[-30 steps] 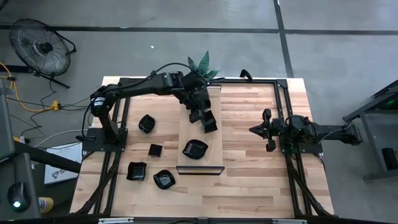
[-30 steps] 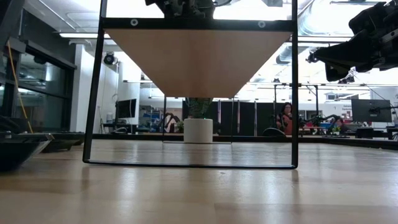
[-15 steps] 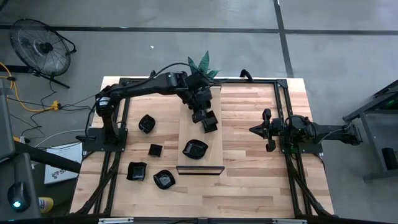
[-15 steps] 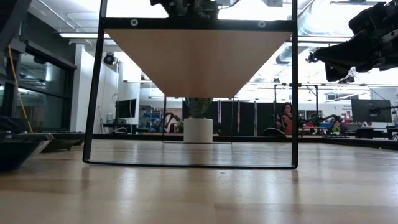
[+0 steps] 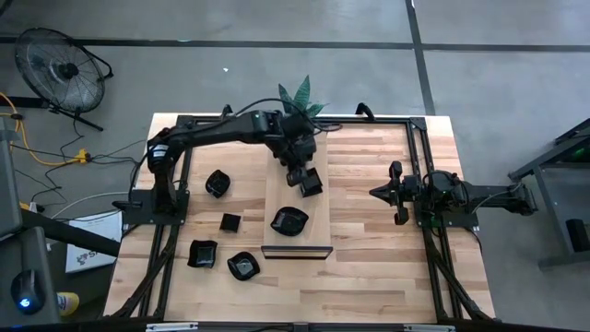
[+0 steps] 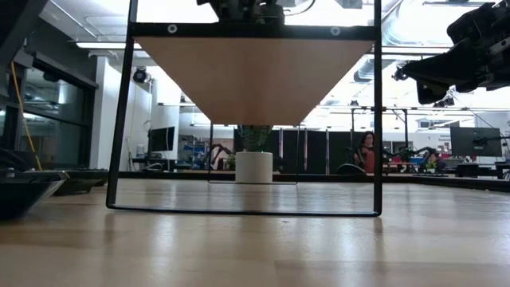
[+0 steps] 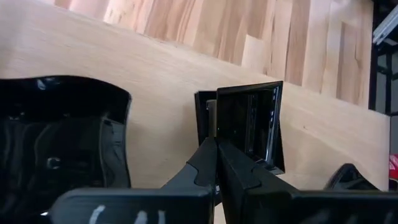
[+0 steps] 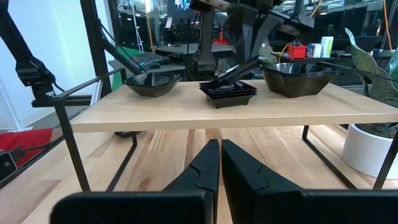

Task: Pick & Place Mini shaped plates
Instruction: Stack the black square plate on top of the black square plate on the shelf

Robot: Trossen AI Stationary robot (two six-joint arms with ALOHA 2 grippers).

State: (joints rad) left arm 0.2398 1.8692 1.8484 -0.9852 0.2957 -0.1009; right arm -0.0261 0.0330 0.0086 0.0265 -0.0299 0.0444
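High view shows the left gripper [image 5: 301, 169] reached out over the far half of the raised wooden shelf [image 5: 277, 207] at table centre, its fingers pressed together with the rim of a small square black plate between them, directly above a square black plate [image 5: 312, 183] that rests on the shelf. Left wrist view confirms this: the closed fingertips [image 7: 211, 163] hold the rim of one square plate [image 7: 249, 127] over the other, which may be a small stack, though that cannot be settled from here; a larger glossy dish [image 7: 59, 143] lies just beside it on the same board. A wavy-rimmed plate [image 5: 289, 221] occupies the near half of the shelf. Four more mini plates remain on the table to the left of the shelf: one [image 5: 217, 183] farther back, a small square one [image 5: 230, 222] in the middle, and two [image 5: 203, 254] [image 5: 243, 266] toward the near edge. The right gripper [image 5: 398, 194] waits well to the right of the shelf, closed and empty, facing it. Judgement: the upper square plate is still held and the placing step is under way. The next move likely calls for the left arm to lower the held plate onto the square one below and release it, then travel to one of the remaining table plates and open its fingers before descending on a rim.
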